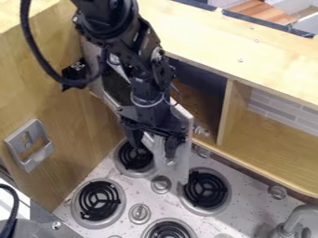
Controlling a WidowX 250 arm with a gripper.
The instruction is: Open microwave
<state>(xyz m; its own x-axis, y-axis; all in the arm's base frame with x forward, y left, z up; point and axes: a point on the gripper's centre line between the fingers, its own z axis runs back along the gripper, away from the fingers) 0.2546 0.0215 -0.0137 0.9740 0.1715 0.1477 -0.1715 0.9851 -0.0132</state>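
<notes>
Pale wood shelving [192,35] takes up the most room here, then the speckled stovetop [248,181] with its burners. Microwave's [115,83] tucked in on the left side of the shelving, partly behind the black arm [112,21], and there's a pale panel [182,160] standing out over the stove. Looks like part of the door to me, but the arm blocks the join, so can't swear to it.

The gripper [153,150] is right by that panel, fingers apart and pointing down, something pale between them. Can't tell if they're touching it. If it's the handle, I'd centre on it, close gently, then pull outward in an arc round the hinge. Yank it straight and the fingertips will probably slip off.
</notes>
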